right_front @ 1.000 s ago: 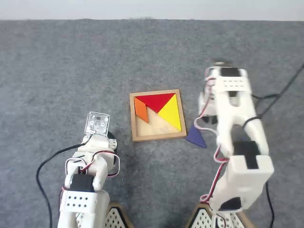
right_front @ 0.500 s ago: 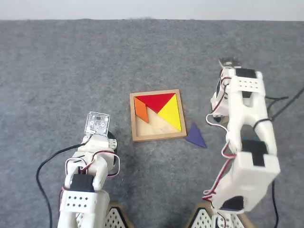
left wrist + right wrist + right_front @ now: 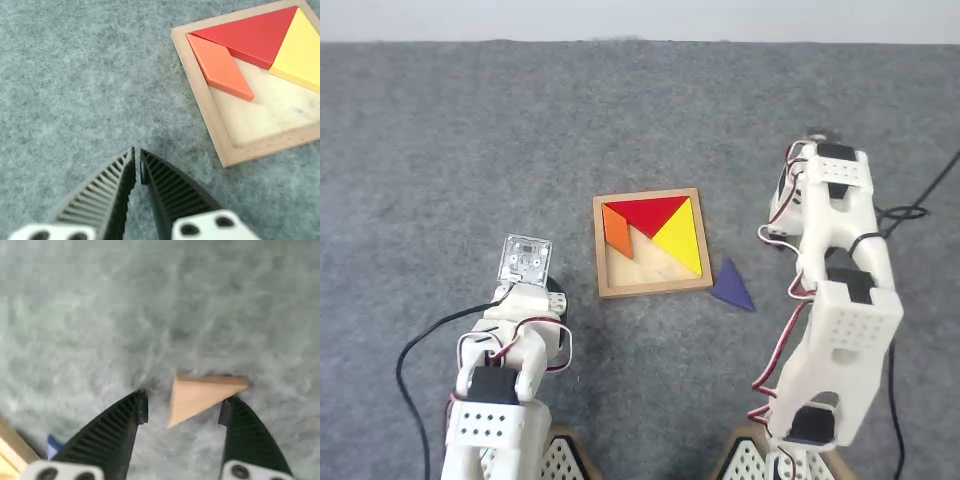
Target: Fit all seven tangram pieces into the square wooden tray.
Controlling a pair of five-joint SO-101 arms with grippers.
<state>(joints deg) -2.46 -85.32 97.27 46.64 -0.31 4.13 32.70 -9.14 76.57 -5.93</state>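
The square wooden tray [image 3: 603,245] lies mid-table and holds a red triangle [image 3: 650,212], a yellow triangle [image 3: 680,240] and an orange parallelogram [image 3: 617,230]. A blue triangle [image 3: 732,287] lies on the carpet just right of the tray. In the right wrist view my right gripper [image 3: 184,407] is open over the carpet, with a pale peach triangle [image 3: 200,392] lying between its fingers. My left gripper [image 3: 136,152] is shut and empty, low over the carpet beside the tray's [image 3: 200,100] left rim, near the orange parallelogram [image 3: 220,66].
Grey carpet covers the whole table. The right arm [image 3: 835,260] stretches along the right side, well away from the tray. The left arm [image 3: 515,330] sits at the front left. Cables trail near both arm bases.
The right arm has swung to the right, away from the tray, and its wrist now sits farther right. The left arm and the pieces in the tray have not moved.
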